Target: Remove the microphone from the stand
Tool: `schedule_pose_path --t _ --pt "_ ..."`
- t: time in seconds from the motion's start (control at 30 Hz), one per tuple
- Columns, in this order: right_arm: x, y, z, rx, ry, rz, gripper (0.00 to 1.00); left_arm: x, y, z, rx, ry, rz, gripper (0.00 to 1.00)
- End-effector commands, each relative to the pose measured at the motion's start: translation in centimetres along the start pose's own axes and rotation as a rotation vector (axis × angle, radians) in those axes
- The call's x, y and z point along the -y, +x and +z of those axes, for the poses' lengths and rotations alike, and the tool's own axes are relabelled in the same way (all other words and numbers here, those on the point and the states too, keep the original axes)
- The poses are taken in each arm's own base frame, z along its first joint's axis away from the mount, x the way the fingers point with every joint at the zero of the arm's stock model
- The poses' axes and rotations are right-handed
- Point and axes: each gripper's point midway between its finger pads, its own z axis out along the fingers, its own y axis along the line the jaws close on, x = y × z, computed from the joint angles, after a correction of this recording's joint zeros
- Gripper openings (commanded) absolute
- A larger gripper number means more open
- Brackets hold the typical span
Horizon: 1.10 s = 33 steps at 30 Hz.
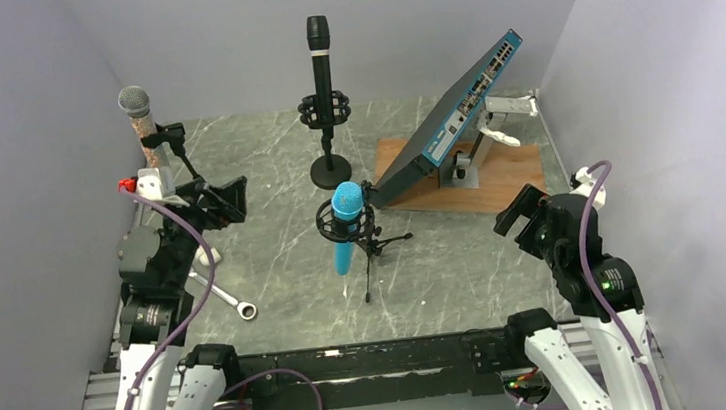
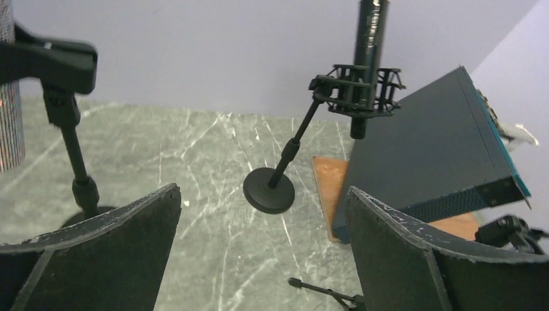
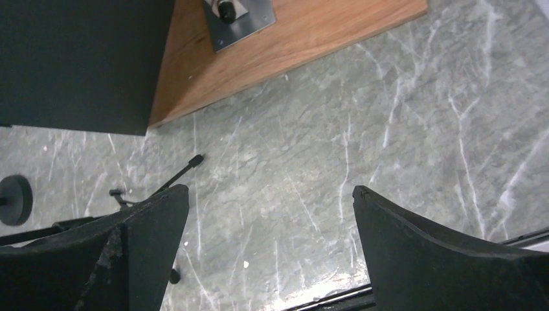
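Three microphones stand on the marble table. A blue microphone (image 1: 345, 225) sits in a black shock mount on a small tripod (image 1: 375, 249) at the centre. A black microphone (image 1: 320, 58) stands in a shock mount on a round-base stand (image 1: 330, 172) behind it; it also shows in the left wrist view (image 2: 369, 39). A silver-headed microphone (image 1: 137, 116) sits in a clip stand at the far left. My left gripper (image 1: 223, 200) is open and empty, to the left of the blue microphone. My right gripper (image 1: 520, 210) is open and empty, to its right.
A tilted network switch (image 1: 451, 116) leans on a bracket on a wooden board (image 1: 483, 191) at the back right. A wrench (image 1: 227, 296) lies on the table at the front left. Grey walls close in the left, back and right sides.
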Motion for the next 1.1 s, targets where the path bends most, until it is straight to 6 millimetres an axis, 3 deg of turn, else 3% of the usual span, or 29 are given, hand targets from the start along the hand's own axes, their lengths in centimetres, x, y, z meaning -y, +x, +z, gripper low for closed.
schedule_pose_path --t 0.0,0.07,0.2,0.3,0.4,0.47,0.77,0.9,1.07 --pt "1.2 -1.4 -0.9 0.055 0.078 0.04 1.0 -0.8 -1.9 -0.6 0.022 -0.12 -0.16 0.99" --pt "0.6 -2.0 -1.7 0.037 0.072 0.051 1.0 0.1 -1.7 -1.2 -0.036 -0.073 -0.101 0.99" --pt "-2.5 -2.9 -4.1 0.04 -0.119 -0.001 1.0 2.6 -1.3 -2.2 -0.147 0.085 0.064 0.99" --pt "-4.2 -3.5 -6.4 0.137 -0.302 -0.046 1.0 3.3 -1.2 -2.3 -0.142 0.124 0.048 0.99" --pt "-3.9 -3.8 -7.3 0.215 -0.343 -0.086 1.0 4.4 -0.6 -2.0 -0.16 0.185 0.011 0.99" --pt "-5.0 -3.4 -8.4 0.198 -0.421 -0.162 1.0 5.4 -0.5 -2.1 -0.172 0.247 0.004 0.99" --pt "-12.5 -1.6 -14.0 0.057 -0.916 -0.421 1.0 14.3 -3.5 -6.6 -0.126 0.787 0.03 0.99" --pt "-14.2 0.0 -13.6 -0.073 -1.039 -0.444 1.0 16.6 -4.2 -8.2 -0.13 0.934 0.01 0.99" --pt "-15.3 0.6 -12.3 -0.118 -1.096 -0.404 1.0 18.4 -4.0 -8.2 -0.164 0.961 0.01 0.99"
